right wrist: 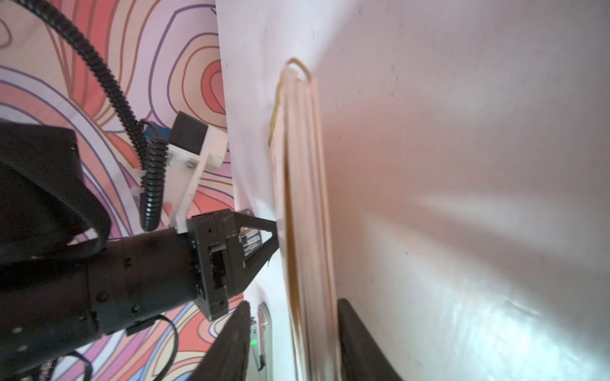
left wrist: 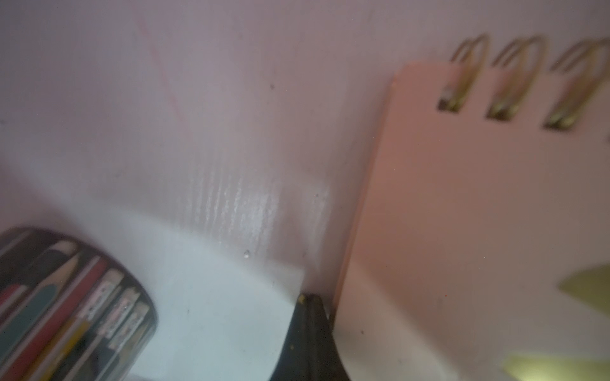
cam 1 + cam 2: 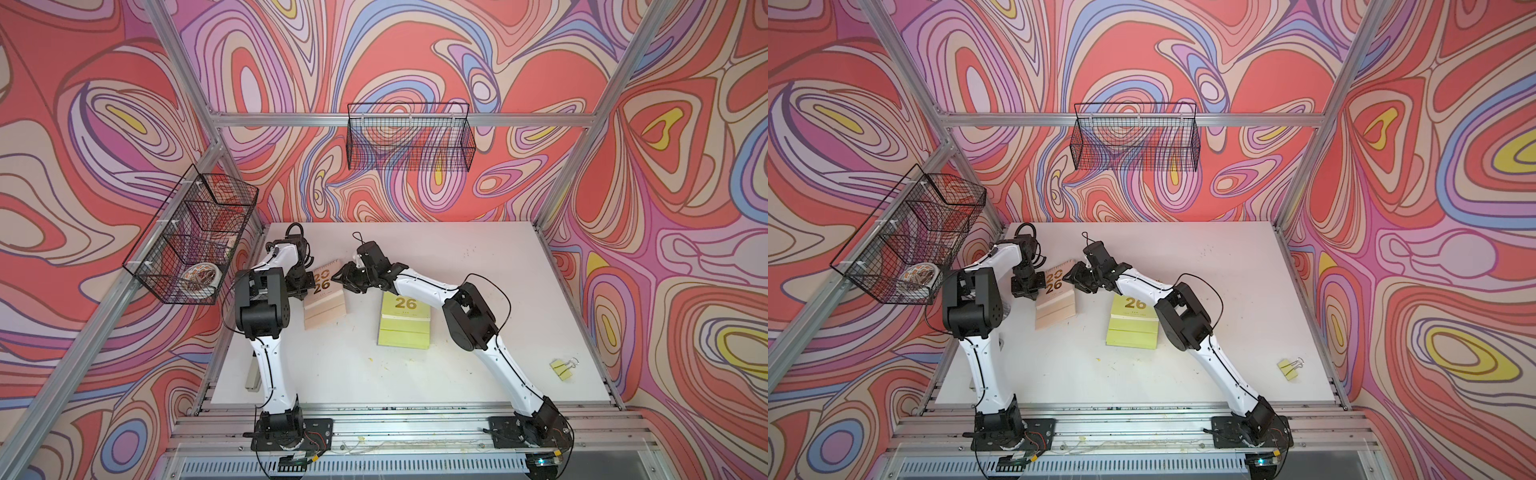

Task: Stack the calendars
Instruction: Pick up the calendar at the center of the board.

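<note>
Right tool straddles peach calendar (edge-on).

Bare tabletop is offered across the table from 12 to 3 o'clock and along its 6 o'clock edge, interrupted only by a binder clip at 4 o'clock. The peach calendar at 10 o'clock is boxed in at its 9 o'clock side by the left gripper and at its 2 o'clock corner by the right gripper, jaws parted astride the edge. The green calendars are overhung from 12 to 3 o'clock by the right arm, and the table's 9 o'clock edge is crowded by a wire basket.
</note>
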Controlling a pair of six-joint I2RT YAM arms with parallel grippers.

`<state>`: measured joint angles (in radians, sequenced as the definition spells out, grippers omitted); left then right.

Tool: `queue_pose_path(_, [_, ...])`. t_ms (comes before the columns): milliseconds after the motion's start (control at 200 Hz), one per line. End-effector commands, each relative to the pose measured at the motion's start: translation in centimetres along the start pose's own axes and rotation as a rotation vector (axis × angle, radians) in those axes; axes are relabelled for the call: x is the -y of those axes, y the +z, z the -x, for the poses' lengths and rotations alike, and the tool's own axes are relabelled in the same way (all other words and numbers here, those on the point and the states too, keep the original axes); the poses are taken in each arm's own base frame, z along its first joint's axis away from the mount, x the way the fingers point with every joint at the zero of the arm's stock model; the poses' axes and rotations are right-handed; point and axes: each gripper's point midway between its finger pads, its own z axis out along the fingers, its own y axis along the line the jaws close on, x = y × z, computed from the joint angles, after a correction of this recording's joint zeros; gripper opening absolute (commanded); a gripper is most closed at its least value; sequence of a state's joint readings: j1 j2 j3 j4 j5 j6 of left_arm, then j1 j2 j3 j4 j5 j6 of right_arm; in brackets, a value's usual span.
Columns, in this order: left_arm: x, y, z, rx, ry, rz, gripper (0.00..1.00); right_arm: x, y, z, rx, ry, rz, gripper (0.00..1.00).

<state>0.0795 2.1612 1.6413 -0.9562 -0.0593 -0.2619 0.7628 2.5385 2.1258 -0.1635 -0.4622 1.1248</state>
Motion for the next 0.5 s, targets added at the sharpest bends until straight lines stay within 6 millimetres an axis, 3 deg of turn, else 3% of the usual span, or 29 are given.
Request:
queue_pose_path(0, [0.7, 1.0, -1.2, -0.066, 0.019, -0.031, 0.0, -3.2, -1.5, 0.5, 0.033, -0.045, 0.06, 0.29])
queue_pose_path(200, [0.9, -0.1, -1.0, -0.043, 0.005, -0.05, 0.0, -3.6, -1.9, 0.7, 0.044, -0.051, 0.073, 0.0])
queue_pose_path(341, [1.2, -1.9, -0.8, -0.008, -0.001, -0.086, 0.0, -4.5, -3.2, 1.0, 0.071, -0.053, 0.1, 0.0])
queue_pose_path(496, [1.4, -5.6, -1.0, 0.068, -0.022, -0.141, 0.0, -6.8, -6.0, 1.5, 0.124, -0.051, 0.148, 0.0])
